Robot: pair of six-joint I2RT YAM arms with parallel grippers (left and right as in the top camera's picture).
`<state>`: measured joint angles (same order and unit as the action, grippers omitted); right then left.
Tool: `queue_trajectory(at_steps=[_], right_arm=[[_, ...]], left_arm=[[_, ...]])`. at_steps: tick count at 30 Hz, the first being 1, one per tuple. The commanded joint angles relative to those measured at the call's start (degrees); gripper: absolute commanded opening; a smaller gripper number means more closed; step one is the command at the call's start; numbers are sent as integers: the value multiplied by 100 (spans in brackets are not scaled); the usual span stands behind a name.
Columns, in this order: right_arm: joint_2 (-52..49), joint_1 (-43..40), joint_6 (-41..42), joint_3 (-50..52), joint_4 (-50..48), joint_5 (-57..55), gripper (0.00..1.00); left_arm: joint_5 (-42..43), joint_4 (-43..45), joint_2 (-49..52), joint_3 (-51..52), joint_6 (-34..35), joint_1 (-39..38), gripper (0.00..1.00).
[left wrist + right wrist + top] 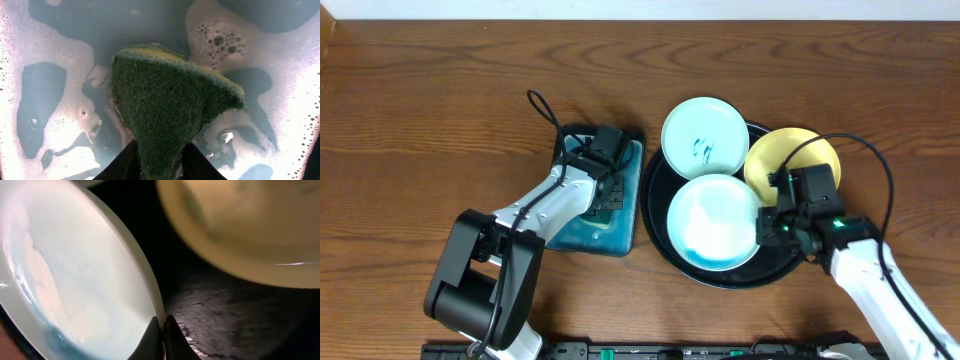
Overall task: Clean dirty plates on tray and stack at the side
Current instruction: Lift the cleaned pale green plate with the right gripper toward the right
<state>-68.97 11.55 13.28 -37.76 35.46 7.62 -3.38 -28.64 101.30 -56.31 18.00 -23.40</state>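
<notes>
Overhead: tray [654, 195] sits right of centre on the wood tabletop [440, 90]. All 3 plates are on it or over its rim.
- Scribbled mint plate [706, 137]: far-left of the tray, overhangs the rim, teal marks near its middle.
- Yellow plate [792, 160]: far-right, also reaches past the rim.
- Front mint plate [713, 222]: lies within the tray at the near side and meets the edges of the other two. It lies on top. Teal-blue wet film along its near edge, paler patch in the centre.

R gripper [163, 330]: wrist view shows both fingers pinched together on the right-hand rim of the front mint plate. Black tray floor is beneath, yellow plate blurred beyond. We can't tell whether that plate is lifted off the tray.

L gripper [161, 162]: down in the basin [618, 238] of blue water, just left of the tray. It is clamped on a sponge [170, 100], green scourer face twd camera, thin yellow layer behind. Foam [75, 55] w/ dark water patches all around
</notes>
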Motion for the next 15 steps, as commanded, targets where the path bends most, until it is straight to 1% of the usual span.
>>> queue_trajectory(at_steps=[1,7,10,15], right_arm=[[350,55,-44,26,9,-776,1],[723,55,-48,13,11,-1130,1],[780,57,-48,-50,42,-1207,1],[780,57,-50,-308,258,-1515,1]], left_arm=[[-2,-35,168,157,11,24,28],[-2,-37,168,157,11,24,28],[0,-37,168,157,26,24,32],[0,-37,168,157,26,24,32]])
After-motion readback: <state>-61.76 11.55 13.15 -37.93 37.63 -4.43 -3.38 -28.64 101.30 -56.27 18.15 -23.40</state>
